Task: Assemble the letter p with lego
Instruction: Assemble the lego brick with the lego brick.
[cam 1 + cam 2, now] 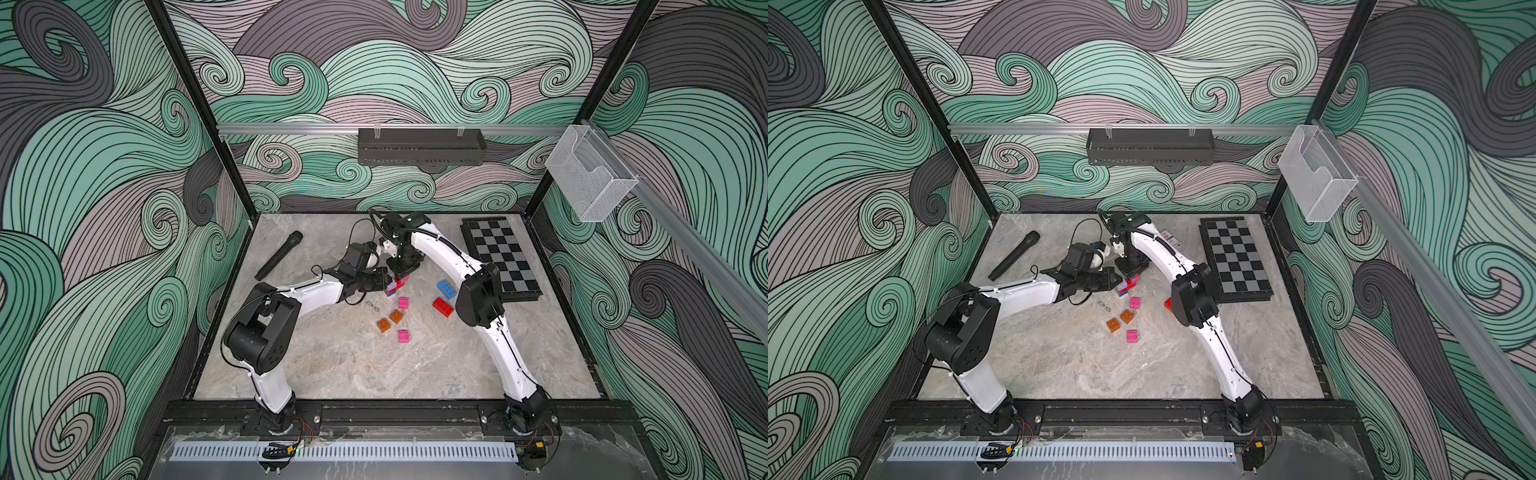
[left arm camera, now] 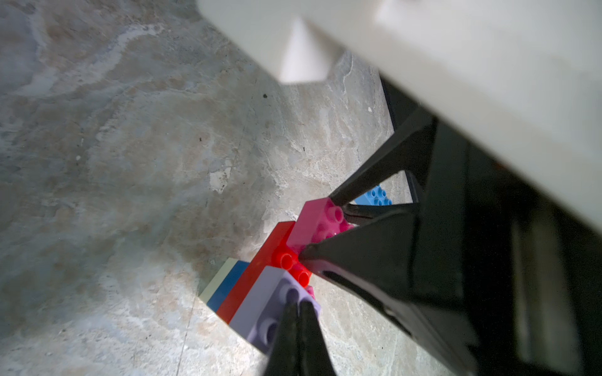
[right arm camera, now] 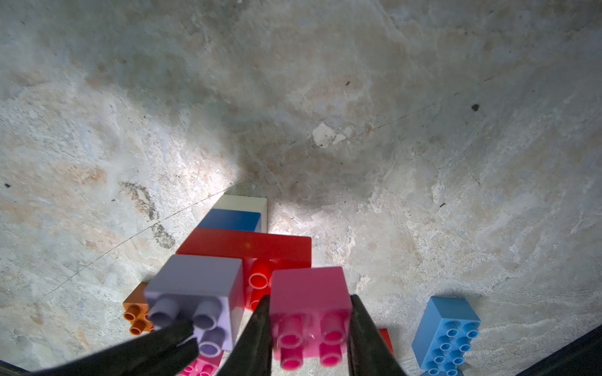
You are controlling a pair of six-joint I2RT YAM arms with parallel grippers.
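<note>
A lego stack (image 1: 392, 287) stands mid-table: white (image 3: 241, 203) at the bottom, then blue (image 3: 231, 219), then a red oblong brick (image 3: 244, 244). A lilac brick (image 2: 260, 302) sits on one end of the red. My left gripper (image 2: 298, 304) is shut, its tips resting on the lilac brick's studs. My right gripper (image 3: 309, 298) is shut on a pink square brick (image 3: 309, 286), held at the red brick's other end beside the lilac one. Whether the pink brick is seated I cannot tell. In both top views the two grippers meet over the stack.
Loose bricks lie near the stack: two pink (image 1: 403, 302) (image 1: 403, 336), two orange (image 1: 396, 316) (image 1: 382, 325), a light blue (image 1: 446, 288) and a red (image 1: 442, 307). A black microphone (image 1: 278, 255) lies at the back left and a chessboard (image 1: 503, 257) at the back right.
</note>
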